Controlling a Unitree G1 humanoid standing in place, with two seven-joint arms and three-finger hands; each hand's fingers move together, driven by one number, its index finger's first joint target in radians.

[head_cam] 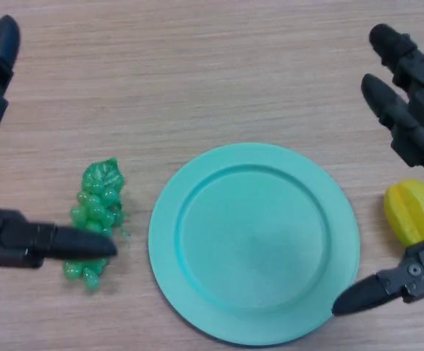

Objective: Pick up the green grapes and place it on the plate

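A bunch of green grapes [96,210] lies on the wooden table, left of a round turquoise plate [254,241] that holds nothing. My left hand [22,239] is at the left edge, open; its thumb reaches over the lower part of the grapes and its fingers stand far above them near the top left corner. I cannot tell whether the thumb touches the grapes. My right hand [417,102] is at the right edge, open, with fingers at the upper right and thumb over the plate's lower right rim.
A yellow fruit-shaped object [411,212] lies right of the plate, partly under my right hand. The wooden table [197,88] stretches bare behind the plate and grapes.
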